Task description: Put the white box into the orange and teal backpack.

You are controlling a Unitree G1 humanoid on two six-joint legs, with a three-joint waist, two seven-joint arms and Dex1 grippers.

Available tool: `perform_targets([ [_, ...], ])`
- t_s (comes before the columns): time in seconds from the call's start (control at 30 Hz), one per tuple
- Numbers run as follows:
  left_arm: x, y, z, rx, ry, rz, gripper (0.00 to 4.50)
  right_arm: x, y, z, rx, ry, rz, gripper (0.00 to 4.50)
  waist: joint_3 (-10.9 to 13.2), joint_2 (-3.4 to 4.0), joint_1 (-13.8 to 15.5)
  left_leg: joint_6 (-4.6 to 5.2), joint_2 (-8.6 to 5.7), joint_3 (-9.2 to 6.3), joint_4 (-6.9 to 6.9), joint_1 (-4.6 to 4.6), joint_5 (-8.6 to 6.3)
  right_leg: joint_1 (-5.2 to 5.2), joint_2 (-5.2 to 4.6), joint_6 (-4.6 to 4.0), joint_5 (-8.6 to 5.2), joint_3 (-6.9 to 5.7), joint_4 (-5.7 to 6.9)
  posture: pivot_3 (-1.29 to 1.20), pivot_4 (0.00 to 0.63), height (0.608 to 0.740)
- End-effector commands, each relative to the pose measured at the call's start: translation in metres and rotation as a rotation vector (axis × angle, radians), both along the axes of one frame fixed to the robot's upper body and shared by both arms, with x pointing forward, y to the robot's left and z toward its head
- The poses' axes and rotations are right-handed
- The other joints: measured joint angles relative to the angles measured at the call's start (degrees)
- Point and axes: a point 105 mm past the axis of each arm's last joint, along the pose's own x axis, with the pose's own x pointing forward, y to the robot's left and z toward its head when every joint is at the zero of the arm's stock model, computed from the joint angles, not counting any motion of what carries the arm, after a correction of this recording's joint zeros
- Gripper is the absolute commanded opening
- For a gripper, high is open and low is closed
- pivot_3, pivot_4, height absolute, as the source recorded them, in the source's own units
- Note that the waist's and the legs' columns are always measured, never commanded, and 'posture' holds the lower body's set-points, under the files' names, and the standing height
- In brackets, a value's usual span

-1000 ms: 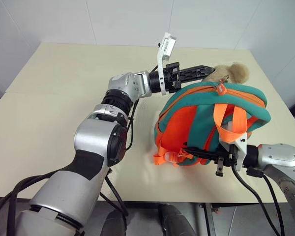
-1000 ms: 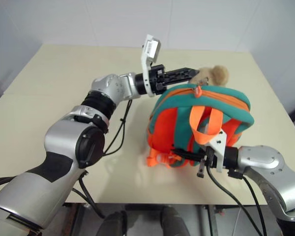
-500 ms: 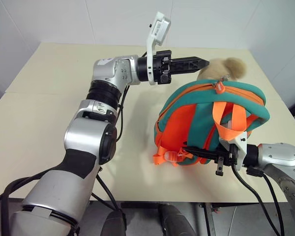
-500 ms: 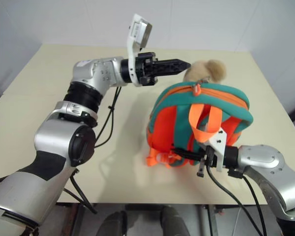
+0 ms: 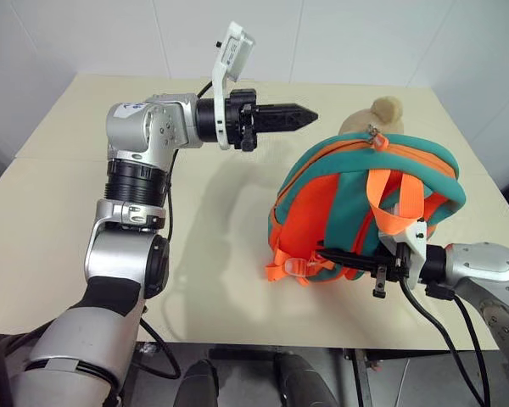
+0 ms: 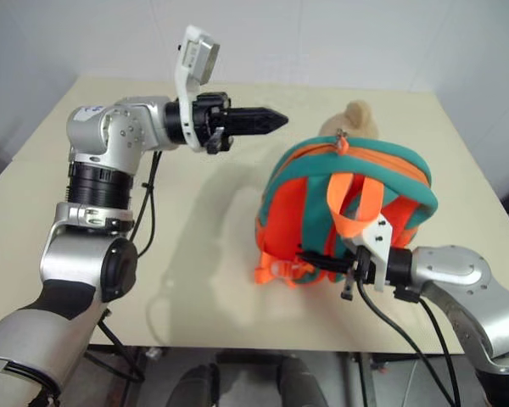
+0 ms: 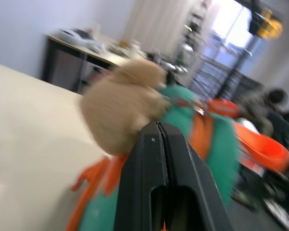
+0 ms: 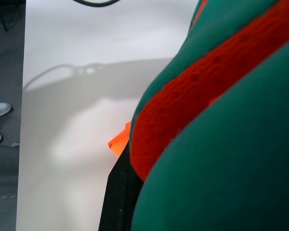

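The orange and teal backpack (image 5: 348, 195) stands upright on the table, its tan plush charm (image 5: 380, 112) at the top on the far side. The zipper along its top looks closed. My left gripper (image 5: 312, 114) is shut and empty. It hangs level above the table, pointing at the backpack's top from the left with a gap between them. The left wrist view looks over the shut fingers (image 7: 157, 144) at the plush charm (image 7: 120, 103). My right gripper (image 5: 327, 254) is shut on the backpack's lower front edge. The white box is out of view.
The beige table (image 5: 68, 195) stretches bare to the left of the backpack and behind it. Orange strap ends (image 5: 284, 270) dangle at the backpack's lower left. White walls stand close behind the table's far edge.
My left arm has drawn back to the left and slightly up, so its shut gripper has left the backpack's top and the plush charm. The right gripper and backpack stayed put.
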Motion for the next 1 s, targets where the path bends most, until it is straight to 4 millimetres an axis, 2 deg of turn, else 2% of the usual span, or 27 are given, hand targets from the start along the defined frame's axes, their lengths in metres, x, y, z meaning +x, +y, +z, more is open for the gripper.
perform_targets([
  [0.03,-0.001,-0.013,0.013,-0.042,-0.007,-0.041,0.00,0.000,0.004,0.005,0.009,-0.026,0.026,0.13,0.00,0.00,-0.09,0.00,0.00,0.00,0.00,0.00,0.00,0.01,0.00,0.00,0.00,0.00,-0.02,0.00,0.150,0.740],
  [0.1,0.003,-0.022,0.005,-0.024,-0.009,-0.038,0.00,0.000,0.004,0.005,0.008,-0.028,0.022,0.13,0.00,0.00,-0.14,0.00,0.00,0.00,-0.01,-0.01,0.00,0.01,0.00,0.00,0.00,0.00,-0.02,0.00,0.150,0.740],
  [0.13,0.005,-0.025,0.002,-0.016,-0.008,-0.032,0.41,0.001,0.004,0.005,0.008,-0.030,0.020,0.13,0.00,0.00,-0.23,0.00,0.00,0.00,-0.06,0.00,0.00,-0.01,0.01,-0.01,-0.01,0.00,-0.02,0.00,0.150,0.740],
  [0.23,0.010,-0.035,-0.010,0.011,0.010,-0.027,1.22,-0.001,0.002,0.005,0.010,-0.035,0.002,0.13,0.00,0.00,-0.27,0.00,0.00,0.00,-0.23,0.03,0.00,-0.04,0.01,-0.05,-0.03,0.00,-0.02,0.00,0.150,0.740],
  [0.57,0.016,-0.035,0.006,-0.135,0.123,-0.025,4.38,-0.004,0.001,0.004,0.012,-0.033,-0.027,0.13,0.00,0.00,-0.11,-0.01,0.00,0.00,-0.32,-0.01,0.00,-0.09,0.01,-0.07,-0.06,0.00,-0.06,0.00,0.150,0.740],
  [0.6,0.016,-0.035,0.007,-0.151,0.144,-0.034,4.50,-0.004,0.001,0.004,0.012,-0.033,-0.028,0.13,0.00,0.00,-0.14,-0.01,0.00,0.00,-0.32,0.00,0.00,-0.09,0.01,-0.07,-0.06,0.00,-0.06,0.00,0.150,0.740],
  [0.77,0.014,-0.039,0.004,-0.179,0.255,-0.069,4.50,-0.003,0.002,0.003,0.010,-0.033,-0.028,0.13,0.00,0.00,-0.18,-0.01,0.00,0.00,-0.33,0.00,0.00,-0.10,0.02,-0.06,-0.07,0.00,-0.06,0.00,0.150,0.740],
  [1.0,0.007,-0.052,-0.007,-0.119,0.322,-0.111,4.50,-0.005,0.002,0.003,0.008,-0.034,-0.025,0.13,0.00,0.00,-0.20,-0.01,-0.01,0.00,-0.33,-0.01,0.00,-0.10,0.02,-0.06,-0.07,-0.01,-0.06,0.00,0.150,0.740],
])
